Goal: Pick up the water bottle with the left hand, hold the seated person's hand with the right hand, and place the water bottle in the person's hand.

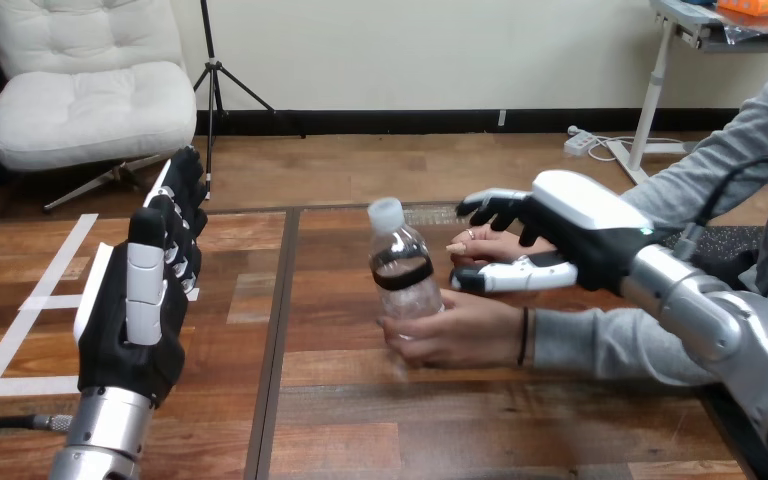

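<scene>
Water bottle [401, 270] — fingers [146, 280] of left hand [125, 345] well apart

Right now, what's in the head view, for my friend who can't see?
A person's hand holds a water bottle upright on the table. The right robot hand is partly open in front of the person's other hand; the left robot hand stands open, apart.

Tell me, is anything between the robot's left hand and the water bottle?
Nothing visible. Only bare table lies between the left hand and the water bottle. The person's nearer hand holds its base.
</scene>
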{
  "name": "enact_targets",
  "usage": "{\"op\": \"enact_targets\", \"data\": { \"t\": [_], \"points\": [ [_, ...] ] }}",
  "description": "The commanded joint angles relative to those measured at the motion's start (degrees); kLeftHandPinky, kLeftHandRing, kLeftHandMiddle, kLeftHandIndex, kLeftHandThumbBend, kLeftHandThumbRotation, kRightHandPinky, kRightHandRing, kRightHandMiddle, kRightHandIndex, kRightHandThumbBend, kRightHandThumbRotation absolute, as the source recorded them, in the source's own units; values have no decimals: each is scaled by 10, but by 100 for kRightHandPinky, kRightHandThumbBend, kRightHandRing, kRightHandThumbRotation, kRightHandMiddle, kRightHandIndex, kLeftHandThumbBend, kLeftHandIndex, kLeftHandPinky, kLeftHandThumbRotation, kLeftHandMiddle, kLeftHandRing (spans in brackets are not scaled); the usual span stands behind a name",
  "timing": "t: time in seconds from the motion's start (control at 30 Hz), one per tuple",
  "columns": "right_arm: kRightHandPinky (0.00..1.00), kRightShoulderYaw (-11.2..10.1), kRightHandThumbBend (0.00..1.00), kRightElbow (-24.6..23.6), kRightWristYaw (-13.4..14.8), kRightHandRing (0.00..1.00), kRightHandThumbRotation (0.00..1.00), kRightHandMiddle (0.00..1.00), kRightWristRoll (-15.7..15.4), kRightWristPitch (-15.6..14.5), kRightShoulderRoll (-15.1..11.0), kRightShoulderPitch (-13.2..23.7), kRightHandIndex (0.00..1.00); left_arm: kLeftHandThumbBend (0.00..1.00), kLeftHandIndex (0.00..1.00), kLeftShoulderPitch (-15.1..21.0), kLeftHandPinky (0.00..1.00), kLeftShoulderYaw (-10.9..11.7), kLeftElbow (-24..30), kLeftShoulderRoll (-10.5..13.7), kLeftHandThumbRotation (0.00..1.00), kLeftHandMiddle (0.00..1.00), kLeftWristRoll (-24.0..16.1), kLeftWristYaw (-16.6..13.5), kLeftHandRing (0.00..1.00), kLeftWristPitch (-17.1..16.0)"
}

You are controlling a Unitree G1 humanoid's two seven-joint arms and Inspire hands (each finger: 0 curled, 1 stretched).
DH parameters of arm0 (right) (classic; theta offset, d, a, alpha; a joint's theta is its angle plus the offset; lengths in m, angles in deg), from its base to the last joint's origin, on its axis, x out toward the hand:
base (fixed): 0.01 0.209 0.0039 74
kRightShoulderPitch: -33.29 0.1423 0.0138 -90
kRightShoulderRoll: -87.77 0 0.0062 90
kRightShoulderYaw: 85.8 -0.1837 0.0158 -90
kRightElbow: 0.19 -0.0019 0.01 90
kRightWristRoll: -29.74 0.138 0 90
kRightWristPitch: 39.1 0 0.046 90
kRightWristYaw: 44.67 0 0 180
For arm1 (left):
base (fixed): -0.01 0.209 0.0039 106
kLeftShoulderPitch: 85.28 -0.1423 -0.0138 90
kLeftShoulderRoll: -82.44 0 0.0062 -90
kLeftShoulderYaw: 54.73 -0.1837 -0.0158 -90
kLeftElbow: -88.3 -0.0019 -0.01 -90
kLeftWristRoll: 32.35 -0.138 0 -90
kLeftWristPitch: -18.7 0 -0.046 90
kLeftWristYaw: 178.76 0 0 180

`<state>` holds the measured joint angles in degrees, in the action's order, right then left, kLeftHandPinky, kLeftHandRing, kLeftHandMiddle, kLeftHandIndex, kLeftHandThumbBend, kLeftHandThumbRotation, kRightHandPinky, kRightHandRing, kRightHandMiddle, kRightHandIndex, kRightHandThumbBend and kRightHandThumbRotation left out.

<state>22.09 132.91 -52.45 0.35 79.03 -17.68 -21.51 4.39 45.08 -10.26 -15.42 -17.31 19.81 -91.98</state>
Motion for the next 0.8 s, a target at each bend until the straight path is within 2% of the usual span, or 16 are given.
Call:
{"op": "enact_targets", "data": {
  "t": [0.0, 0.53, 0.77],
  "points": [
    [63, -34, 100, -45, 6, 78, 96, 81, 26, -2, -18, -15, 84, 98, 94, 16, 100, -6, 26, 4, 100, 99, -4, 1, 100, -1],
    [65, -88, 100, -114, -7, 77, 100, 83, 93, 14, -28, -82, 87, 97, 93, 15, 100, -8, 27, 2, 100, 97, -3, 3, 99, -1],
    [65, -124, 100, -138, -12, 76, 100, 82, 155, 40, -16, -118, 85, 97, 91, 14, 100, -10, 30, 1, 100, 96, -3, 0, 98, 4]
  ]
}}
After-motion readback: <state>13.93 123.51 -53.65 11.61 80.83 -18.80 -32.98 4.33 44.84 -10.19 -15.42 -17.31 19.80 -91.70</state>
